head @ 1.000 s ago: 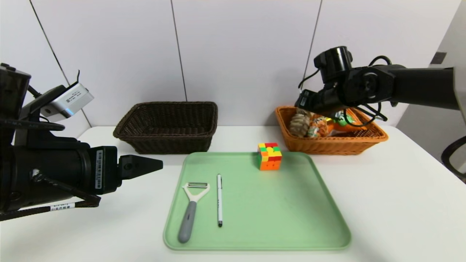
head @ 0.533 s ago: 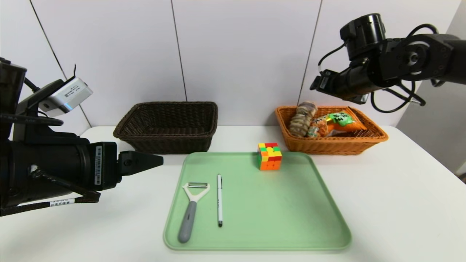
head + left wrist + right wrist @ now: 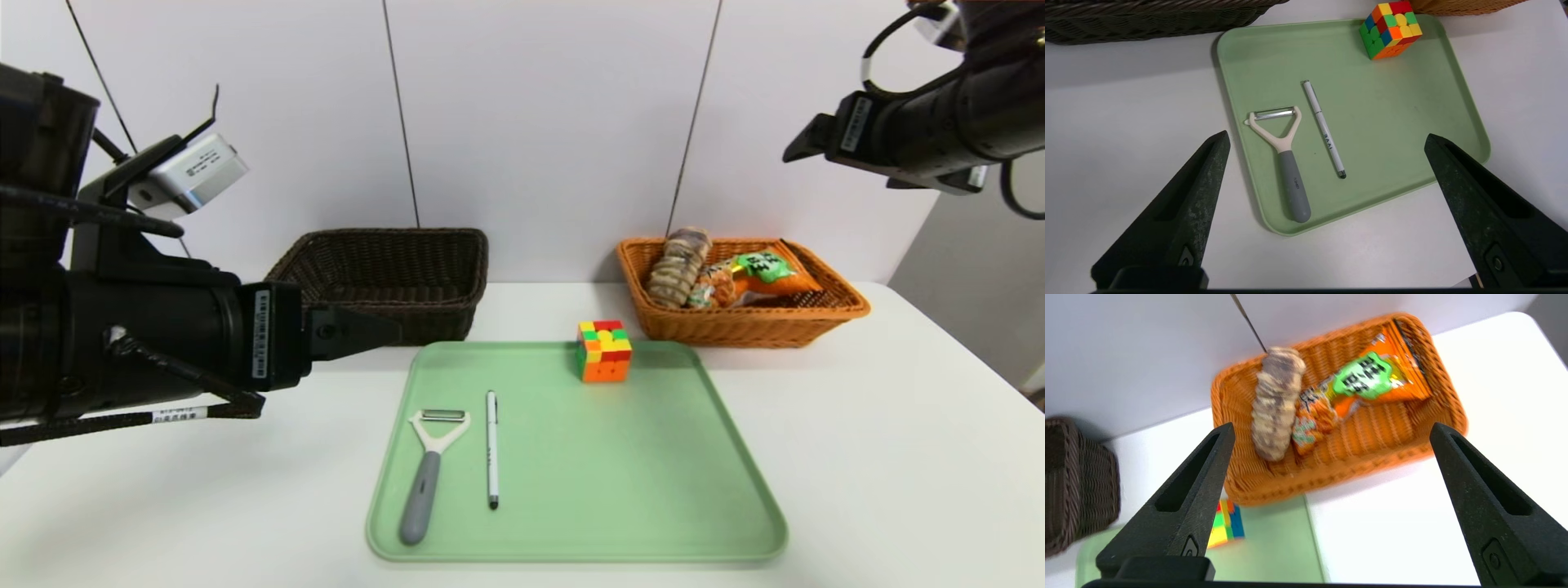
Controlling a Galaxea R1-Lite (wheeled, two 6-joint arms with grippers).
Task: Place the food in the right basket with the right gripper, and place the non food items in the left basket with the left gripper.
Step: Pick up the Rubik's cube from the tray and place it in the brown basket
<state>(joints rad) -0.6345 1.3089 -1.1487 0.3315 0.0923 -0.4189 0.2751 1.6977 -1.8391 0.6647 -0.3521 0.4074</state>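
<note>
While the three non-food items are still being borne by the green tray [image 3: 637,457], the food is already being held in the orange-tan basket [image 3: 751,331]. The peeler [image 3: 422,490] is being supported near the tray's left edge, its handle directed toward the front left corner; the pen [image 3: 492,449] is being kept just beside it, apart. The puzzle cube [image 3: 605,351] is being carried at the back edge, toward the back right corner. Against the basket's left end the striped bread loaf [image 3: 1276,404] is being contained, with the orange snack bag [image 3: 1380,375] toward its back right corner.

The right gripper [image 3: 1333,424], spread wide and gripping nothing, is being raised and drawn away from that basket, the food stage thereby being judged finished. The left gripper [image 3: 1329,134], likewise spread and unloaded, is being advanced toward the tray's left side; the non-food stage is presumably being begun, with the dark basket [image 3: 367,318], behind the tray's back left corner, as destination.

Coarse wicker with flared walls is being displayed by both baskets, crinkled glossy film by the bag, smooth matt grey by the peeler's rounded handle, a slim white cylinder by the pen, and flat coloured facets by the cube.
</note>
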